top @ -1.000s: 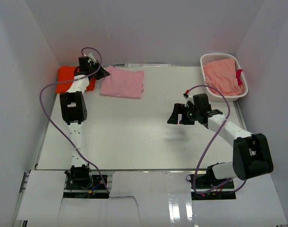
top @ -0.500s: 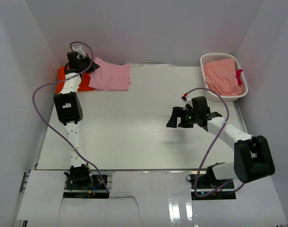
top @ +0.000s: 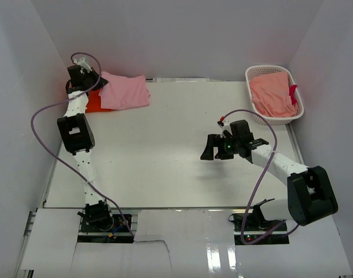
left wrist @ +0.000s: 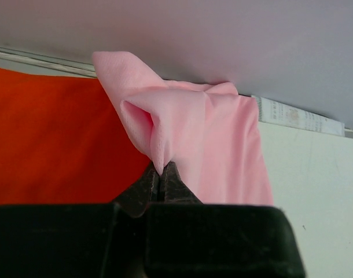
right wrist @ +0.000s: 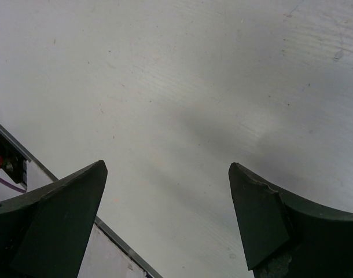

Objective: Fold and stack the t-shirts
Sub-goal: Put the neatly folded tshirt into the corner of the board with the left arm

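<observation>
Left hand (left wrist: 160, 174): upper left of the top view, fingers pressed together on a fold of the pink t-shirt (top: 125, 91)
Pink t-shirt: folded at the far left of the table (top: 165, 168), overlapping the orange t-shirt (top: 93, 103)
Right hand (right wrist: 168, 208): fingers wide apart, above the table, right of centre

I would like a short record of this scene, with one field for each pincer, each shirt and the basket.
left pincer: shut on a fold of the light pink cloth t-shirt, at the far left corner
right pincer: open, empty, above the white table
bright orange cloth t-shirt: lying flat, partly covered by the pink one
white plastic lattice basket: far right, holding a salmon-pink cloth
</observation>
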`<act>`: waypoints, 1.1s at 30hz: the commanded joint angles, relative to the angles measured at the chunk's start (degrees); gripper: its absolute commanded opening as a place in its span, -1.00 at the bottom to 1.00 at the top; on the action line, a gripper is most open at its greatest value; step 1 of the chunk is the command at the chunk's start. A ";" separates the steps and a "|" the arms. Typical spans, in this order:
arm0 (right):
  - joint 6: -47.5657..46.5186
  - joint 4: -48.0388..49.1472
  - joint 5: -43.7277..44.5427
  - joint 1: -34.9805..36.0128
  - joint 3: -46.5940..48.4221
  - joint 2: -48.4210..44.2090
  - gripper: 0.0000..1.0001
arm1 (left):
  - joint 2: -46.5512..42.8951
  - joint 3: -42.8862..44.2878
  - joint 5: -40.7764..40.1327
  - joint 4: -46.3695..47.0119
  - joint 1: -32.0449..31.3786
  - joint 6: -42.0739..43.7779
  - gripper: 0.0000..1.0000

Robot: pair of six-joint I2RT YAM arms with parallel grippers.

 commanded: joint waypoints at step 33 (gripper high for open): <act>1.45 -1.04 0.63 8.46 0.76 0.74 0.82 | -5.40 5.48 -5.33 6.55 10.52 4.52 -1.00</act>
